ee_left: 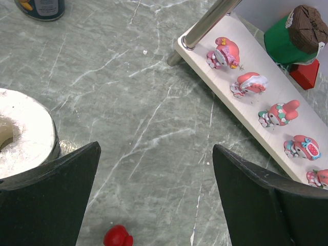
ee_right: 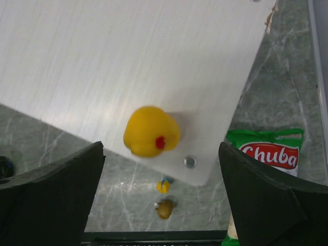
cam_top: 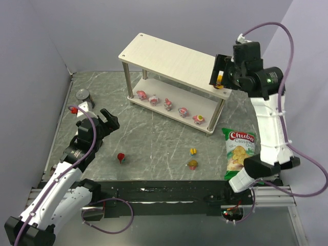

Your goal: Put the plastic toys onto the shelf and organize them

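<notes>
I hold the right tool (ee_right: 160, 152) released over the yellow toy (ee_right: 151, 130) atop the shelf (cam_top: 169, 56); left tool (ee_left: 155, 151) likewise released.

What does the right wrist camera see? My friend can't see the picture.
A yellow toy sits on the pale shelf top near its corner, between the gripper's two wide-open black fingers. Below on the grey table lie two tiny toys and a green chips bag.

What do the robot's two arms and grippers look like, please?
The left arm and right arm have white shells, black joints and looping purple cables. The left gripper and right gripper are black, with two broad wedge-shaped fingers. A green light glows near the right wrist.
</notes>
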`<control>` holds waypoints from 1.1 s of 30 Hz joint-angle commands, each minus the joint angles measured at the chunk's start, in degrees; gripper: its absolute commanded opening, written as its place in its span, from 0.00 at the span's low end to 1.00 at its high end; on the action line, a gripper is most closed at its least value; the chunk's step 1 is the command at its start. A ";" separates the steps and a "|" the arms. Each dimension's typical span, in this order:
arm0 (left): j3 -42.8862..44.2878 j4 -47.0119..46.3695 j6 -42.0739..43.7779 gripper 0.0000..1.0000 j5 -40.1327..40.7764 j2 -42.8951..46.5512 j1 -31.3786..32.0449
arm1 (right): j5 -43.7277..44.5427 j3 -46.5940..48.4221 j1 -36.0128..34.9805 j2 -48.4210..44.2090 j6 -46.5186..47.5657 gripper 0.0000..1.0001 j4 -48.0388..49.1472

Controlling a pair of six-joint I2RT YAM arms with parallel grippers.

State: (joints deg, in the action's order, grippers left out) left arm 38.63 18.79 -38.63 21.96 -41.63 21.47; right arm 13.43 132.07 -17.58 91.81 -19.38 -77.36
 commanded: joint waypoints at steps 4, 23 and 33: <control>0.65 -0.33 -0.48 0.96 0.55 -0.03 0.23 | -2.53 -9.98 -0.78 -14.62 3.46 1.00 8.09; 7.07 25.59 -11.65 0.96 -13.86 -9.87 0.23 | -4.12 -30.30 -25.03 -25.46 14.71 0.89 35.71; 2.08 29.91 -18.84 0.97 -22.48 -16.65 0.23 | 0.10 -29.41 -29.79 -23.26 14.37 0.89 36.58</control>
State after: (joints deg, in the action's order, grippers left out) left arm 43.53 47.70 -52.64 4.10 -59.75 21.47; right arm 11.31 101.25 -46.39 68.90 -5.26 -44.66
